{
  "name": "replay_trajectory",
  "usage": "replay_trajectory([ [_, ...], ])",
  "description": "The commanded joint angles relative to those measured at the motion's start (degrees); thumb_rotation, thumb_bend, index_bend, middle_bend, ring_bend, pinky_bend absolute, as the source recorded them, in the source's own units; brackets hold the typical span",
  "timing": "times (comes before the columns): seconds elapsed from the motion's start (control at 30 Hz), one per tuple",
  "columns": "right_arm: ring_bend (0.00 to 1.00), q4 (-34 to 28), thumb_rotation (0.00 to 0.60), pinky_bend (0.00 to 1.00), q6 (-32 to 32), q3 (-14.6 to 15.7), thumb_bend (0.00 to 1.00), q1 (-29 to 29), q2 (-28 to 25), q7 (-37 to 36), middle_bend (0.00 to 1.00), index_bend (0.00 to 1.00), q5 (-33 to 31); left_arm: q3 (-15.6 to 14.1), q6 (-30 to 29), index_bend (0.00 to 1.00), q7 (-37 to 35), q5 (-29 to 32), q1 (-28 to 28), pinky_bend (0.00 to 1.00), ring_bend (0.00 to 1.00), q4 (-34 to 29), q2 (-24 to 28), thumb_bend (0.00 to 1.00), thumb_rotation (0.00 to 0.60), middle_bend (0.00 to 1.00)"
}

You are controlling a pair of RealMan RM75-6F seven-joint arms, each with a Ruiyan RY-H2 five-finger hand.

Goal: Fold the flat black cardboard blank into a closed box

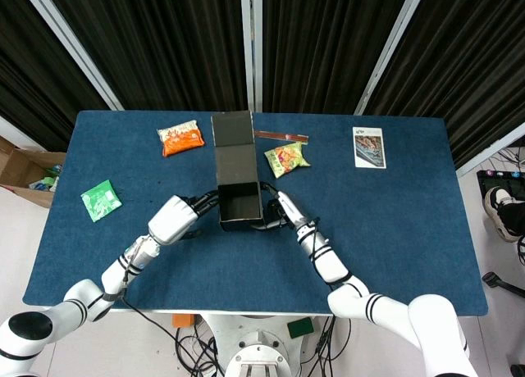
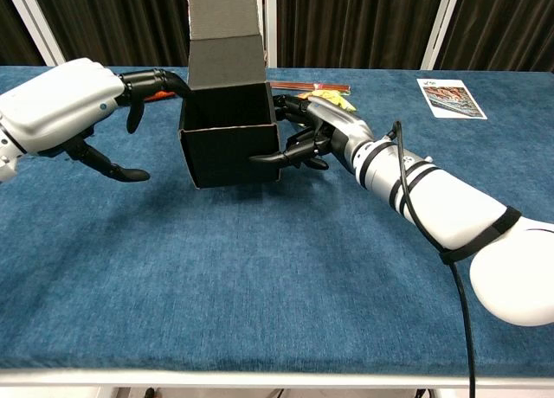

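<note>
The right hand grips the matte black cardboard box; the left hand hovers beside it, fingers spread, empty.

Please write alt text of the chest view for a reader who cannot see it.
An open black cardboard box, lid flap upright, stands on a blue cloth table. The white right hand grips its right wall, while the white left hand reaches one finger to its left edge. A printed leaflet lies far right.

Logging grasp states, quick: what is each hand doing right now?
Left hand: open, fingers spread, one fingertip at the black box, gripping nothing.
Right hand: holding the black box by its right wall.
</note>
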State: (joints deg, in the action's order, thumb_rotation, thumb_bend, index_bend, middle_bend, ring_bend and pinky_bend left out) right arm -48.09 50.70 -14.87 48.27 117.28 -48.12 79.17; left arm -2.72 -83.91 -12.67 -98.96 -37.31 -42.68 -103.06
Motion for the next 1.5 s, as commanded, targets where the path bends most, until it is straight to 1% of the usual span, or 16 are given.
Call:
replay_trajectory([
  [0.03, 0.71, 0.4, 0.6, 1.0, -0.4, -0.5, 0.33, 0.4, 0.3, 0.3, 0.42, 0.36, -0.5, 0.9, -0.5, 0.1, -0.7, 0.9, 0.5, 0.85, 0.55, -0.6, 0.1, 0.03, 0.598, 0.11],
  [0.17, 0.71, 1.7, 0.6, 1.0, -1.7, -2.0, 0.32, 1.5, 1.0, 1.3, 0.38, 0.32, -1.8, 1.9, -1.0, 0.09, -1.3, 2.2, 1.3, 0.85, 0.55, -1.5, 0.7, 0.02, 0.577, 0.09],
  [0.23, 0.69, 2.3, 0.6, 1.0, -2.7, -2.6, 0.28, 2.4, 1.4, 2.1, 0.32, 0.25, -2.3, 2.4, -1.0, 0.09, -2.1, 3.0, 1.9, 0.85, 0.55, -2.5, 1.0, 0.02, 0.565, 0.09],
  [0.37, 0.66, 2.1, 0.6, 1.0, -5.0, -2.9, 0.19, 3.5, 1.4, 3.4, 0.2, 0.04, -2.9, 3.0, 0.2, 0.09, -5.0, 4.9, 3.0, 0.85, 0.56, -5.9, 2.1, 0.01, 0.549, 0.09],
  [0.43, 0.65, 1.4, 0.6, 1.0, -6.0, -2.7, 0.16, 3.5, 1.0, 4.1, 0.14, 0.0, -3.4, 3.2, 0.9, 0.09, -6.0, 5.6, 3.4, 0.85, 0.56, -7.8, 2.7, 0.01, 0.534, 0.09],
  [0.6, 0.63, -1.8, 0.6, 1.0, -6.7, -1.6, 0.13, 2.2, -0.8, 5.7, 0.08, 0.0, -3.6, 3.4, 2.4, 0.09, -6.2, 6.6, 4.0, 0.85, 0.56, -10.7, 3.6, 0.01, 0.51, 0.09],
  [0.77, 0.63, -7.4, 0.6, 1.0, -6.1, 0.2, 0.12, 0.1, -4.1, 7.0, 0.08, 0.0, -2.9, 4.0, 4.7, 0.09, -7.6, 8.3, 4.6, 0.86, 0.57, -14.6, 4.6, 0.01, 0.474, 0.08],
  [1.0, 0.63, -13.4, 0.6, 1.0, -5.8, 1.4, 0.12, -1.9, -7.4, 9.8, 0.09, 0.0, -3.3, 5.2, 9.3, 0.07, -9.3, 11.9, 5.0, 0.86, 0.59, -20.8, 6.4, 0.01, 0.438, 0.07],
  [1.17, 0.62, -18.5, 0.6, 1.0, -1.9, 1.7, 0.12, -4.5, -11.0, 11.2, 0.09, 0.0, -2.4, 5.4, 15.0, 0.04, -11.1, 15.2, 5.2, 0.86, 0.59, -24.4, 7.7, 0.01, 0.366, 0.03],
  [1.2, 0.62, -19.8, 0.6, 1.0, -0.7, 1.8, 0.12, -5.1, -12.1, 11.6, 0.09, 0.0, -2.0, 5.5, 16.1, 0.03, -11.5, 15.9, 5.1, 0.86, 0.59, -24.8, 7.9, 0.02, 0.368, 0.02],
  [1.23, 0.62, -21.2, 0.6, 1.0, 0.4, 2.0, 0.12, -5.7, -13.5, 12.3, 0.09, 0.0, -1.4, 5.6, 17.4, 0.03, -12.4, 16.7, 5.1, 0.86, 0.59, -25.1, 8.0, 0.02, 0.39, 0.02],
  [1.27, 0.62, -23.5, 0.6, 1.0, 2.0, 2.1, 0.12, -6.5, -15.5, 13.1, 0.1, 0.0, -0.7, 5.9, 19.1, 0.02, -13.9, 17.7, 4.9, 0.86, 0.59, -25.4, 8.2, 0.02, 0.427, 0.01],
  [1.3, 0.62, -25.4, 0.6, 1.0, 3.0, 2.1, 0.12, -7.2, -17.2, 13.6, 0.1, 0.0, -0.3, 6.2, 20.3, 0.02, -15.1, 18.4, 4.8, 0.86, 0.59, -25.3, 8.2, 0.02, 0.448, 0.01],
  [1.33, 0.62, -27.5, 0.6, 1.0, 4.0, 2.0, 0.12, -7.7, -18.9, 14.2, 0.11, 0.0, 0.1, 6.4, 21.6, 0.02, -16.3, 18.9, 4.5, 0.86, 0.59, -25.1, 8.2, 0.02, 0.491, 0.01],
  [1.43, 0.62, -34.2, 0.6, 1.0, 7.2, 1.0, 0.12, -9.1, -24.5, 17.0, 0.12, 0.0, 1.1, 6.8, 25.8, 0.0, -20.0, 19.7, 3.3, 0.86, 0.59, -23.5, 8.2, 0.02, 0.579, 0.0],
  [1.5, 0.62, -38.4, 0.6, 1.0, 8.6, 0.1, 0.12, -9.7, -27.9, 19.4, 0.12, 0.0, 1.1, 7.3, 27.4, 0.0, -21.8, 19.7, 2.5, 0.86, 0.59, -21.6, 7.5, 0.02, 0.597, 0.0],
])
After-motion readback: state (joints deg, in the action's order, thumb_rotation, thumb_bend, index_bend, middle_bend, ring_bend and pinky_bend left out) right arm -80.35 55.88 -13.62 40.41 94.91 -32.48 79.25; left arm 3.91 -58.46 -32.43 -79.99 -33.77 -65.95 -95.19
